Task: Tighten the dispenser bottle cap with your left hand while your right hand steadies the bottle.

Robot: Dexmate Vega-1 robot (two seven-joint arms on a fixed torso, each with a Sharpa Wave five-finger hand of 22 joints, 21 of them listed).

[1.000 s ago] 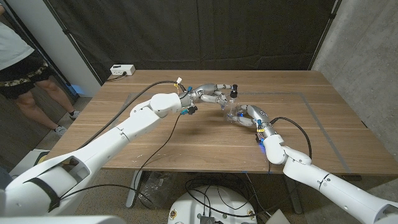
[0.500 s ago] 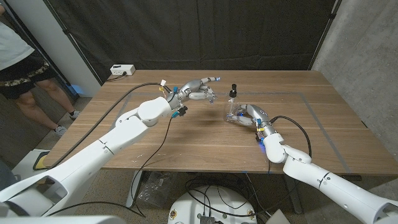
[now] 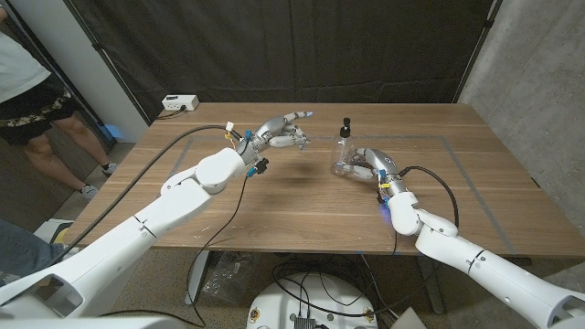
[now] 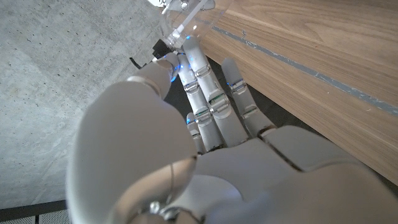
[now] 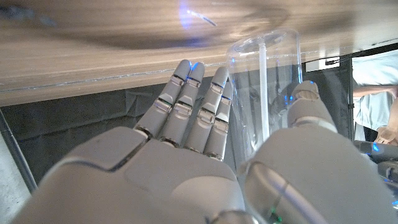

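Note:
A clear dispenser bottle (image 3: 343, 159) with a black pump cap (image 3: 345, 125) stands near the middle of the wooden table (image 3: 274, 196). My right hand (image 3: 372, 165) grips the bottle's body from the right. In the right wrist view the clear bottle (image 5: 267, 74) with its dip tube sits between the fingers (image 5: 186, 106) and thumb of my right hand (image 5: 186, 162). My left hand (image 3: 280, 133) hovers left of the bottle, well apart from the cap, its fingers spread and holding nothing. In the left wrist view my left hand (image 4: 205, 143) reaches towards the distant bottle (image 4: 186, 15).
A white box (image 3: 180, 103) sits at the table's back left corner. A person (image 3: 27, 82) stands beyond the left edge. Grey tape lines (image 3: 462, 155) mark the tabletop. A black cable (image 3: 228, 206) hangs from my left arm over the table.
My left hand has let go of the pump cap and drawn back to the left. The right hand still grips the bottle, which now stands more upright.

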